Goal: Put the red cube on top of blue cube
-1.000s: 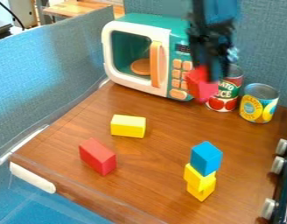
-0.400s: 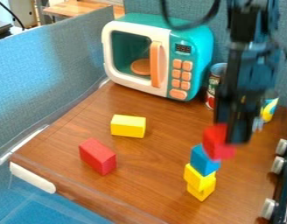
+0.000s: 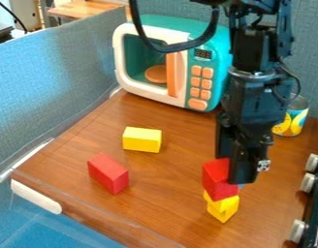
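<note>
Showing the black gripper (image 3: pixel 230 168) at lower right, with jaws clasping the red cube (image 3: pixel 219 180). Held above two stacked yellow blocks (image 3: pixel 224 207) and in front of most of the blue cube (image 3: pixel 241 186); contact between red and blue impossible to tell. Note, farther left, a red block (image 3: pixel 108 173) and a yellow block (image 3: pixel 142 140) lying apart; behind, a toy microwave (image 3: pixel 216 72) and a can (image 3: pixel 293 122).
</note>
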You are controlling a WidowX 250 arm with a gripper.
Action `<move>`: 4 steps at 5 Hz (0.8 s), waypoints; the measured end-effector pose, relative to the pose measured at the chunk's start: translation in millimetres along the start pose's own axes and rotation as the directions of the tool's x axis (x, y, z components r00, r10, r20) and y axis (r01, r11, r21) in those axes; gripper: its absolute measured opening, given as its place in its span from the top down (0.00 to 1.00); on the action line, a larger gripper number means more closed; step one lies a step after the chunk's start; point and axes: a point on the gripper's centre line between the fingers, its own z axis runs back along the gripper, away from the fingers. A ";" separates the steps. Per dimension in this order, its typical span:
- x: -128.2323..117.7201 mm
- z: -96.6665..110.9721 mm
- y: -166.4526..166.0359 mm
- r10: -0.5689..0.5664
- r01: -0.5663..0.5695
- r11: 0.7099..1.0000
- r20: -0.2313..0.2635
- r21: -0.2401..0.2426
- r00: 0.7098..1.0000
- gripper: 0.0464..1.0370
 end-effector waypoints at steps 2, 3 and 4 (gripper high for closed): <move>10.3 -4.6 10.8 0.021 -0.021 1.000 0.016 0.021 1.000 0.48; 16.2 1.4 16.9 0.016 -0.018 0.999 0.053 0.039 0.998 0.48; 20.1 5.8 20.7 0.030 -0.034 0.998 0.074 0.054 0.997 0.48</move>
